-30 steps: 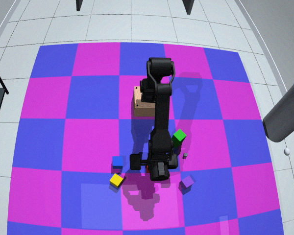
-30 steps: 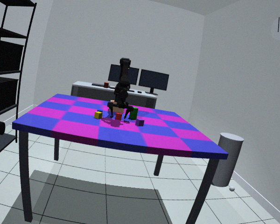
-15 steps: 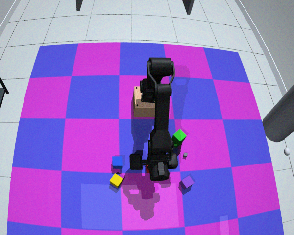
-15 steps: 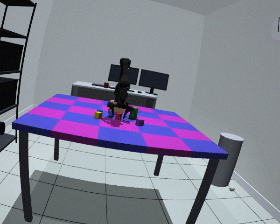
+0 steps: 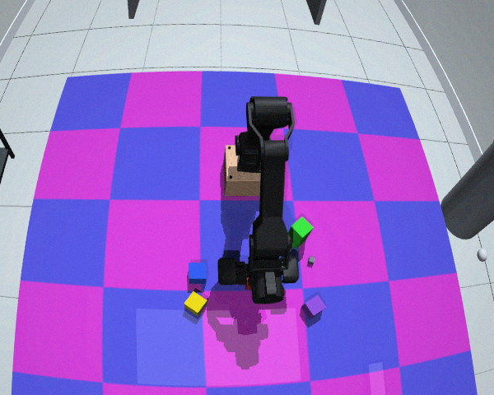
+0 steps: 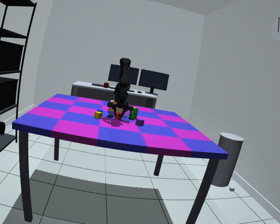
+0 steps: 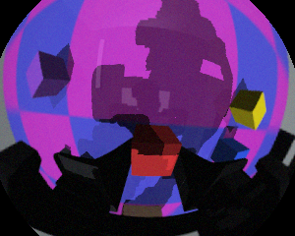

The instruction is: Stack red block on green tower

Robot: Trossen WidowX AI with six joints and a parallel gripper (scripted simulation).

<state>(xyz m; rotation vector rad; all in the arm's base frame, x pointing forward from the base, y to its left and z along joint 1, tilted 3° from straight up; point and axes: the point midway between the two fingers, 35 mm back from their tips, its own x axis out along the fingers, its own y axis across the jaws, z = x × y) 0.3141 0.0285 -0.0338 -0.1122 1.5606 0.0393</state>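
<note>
Tool (image 5: pixel 249 284) (image 6: pixel 118 116) (image 7: pixel 151 142) — pointing down; fingers closed-in

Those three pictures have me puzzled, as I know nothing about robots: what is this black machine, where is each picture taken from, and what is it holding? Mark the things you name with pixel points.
The machine is a jointed black robot arm (image 5: pixel 273 183) (image 6: pixel 124 74) ending in a claw (image 5: pixel 255 278) (image 6: pixel 118 115) (image 7: pixel 151 142) with two fingers. One picture looks down from above, one looks across the room at the table from outside, and one comes from the arm's wrist, looking past the fingers.

On the table with its blue and magenta squares (image 5: pixel 153 163) (image 6: pixel 74 129) are a green block tower (image 5: pixel 301 230) (image 6: pixel 134 113), a blue block (image 5: pixel 198 271) (image 7: pixel 229 149), a yellow block (image 5: pixel 195 303) (image 6: pixel 98 115) (image 7: pixel 249 109), a purple block (image 5: pixel 314 304) (image 6: pixel 139 122) (image 7: pixel 48 74) and a tiny grey cube (image 5: pixel 311 261) (image 6: pixel 125 116).

The claw is closed on a red block (image 6: pixel 118 116) (image 7: pixel 154 159), which is meant to go on top of the tower.
</note>
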